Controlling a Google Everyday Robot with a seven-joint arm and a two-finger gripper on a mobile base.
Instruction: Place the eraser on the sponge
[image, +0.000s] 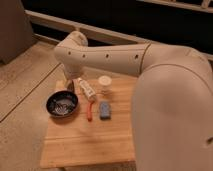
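Status check: the eraser is not on the sponge.

1. Locate the sponge, the blue-grey block near the middle of the wooden table. Its top face is bare.
2. Locate the white oblong item with a red mark. Treat it as the probable eraser, since the view does not settle its identity. It lies flat on the table at 11 o'clock from the sponge, near it but apart.
3. Note the neighbours: an orange stick just beside the sponge at 9 o'clock, a dark bowl farther out at 9 o'clock, and a white cup at 12 o'clock.
4. Locate the gripper. It hangs under the bent arm, at 12 o'clock from the bowl and well above the table. Its jaws stand wide and hold nothing.

Remaining work: grasp the eraser, carry it over and set it on the sponge.
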